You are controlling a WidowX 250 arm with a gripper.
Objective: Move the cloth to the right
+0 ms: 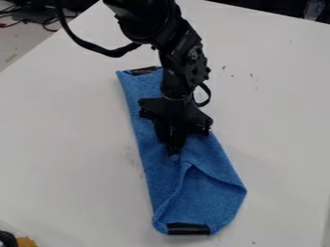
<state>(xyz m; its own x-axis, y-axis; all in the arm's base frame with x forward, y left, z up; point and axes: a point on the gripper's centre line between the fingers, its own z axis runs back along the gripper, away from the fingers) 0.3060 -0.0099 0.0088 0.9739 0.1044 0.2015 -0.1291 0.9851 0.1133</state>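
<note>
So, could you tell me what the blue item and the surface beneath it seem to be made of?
The blue cloth looks like matte, fuzzy microfibre or terry, judging by its napped texture and soft folds. The table seems smooth white laminate or painted board.

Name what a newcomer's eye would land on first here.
First, the blue cloth, lying lengthwise down the middle of the white table, its lower half creased by a fold. Then the black gripper, pointing down at about the cloth's middle. After that, the black strip at the cloth's near end.
</note>
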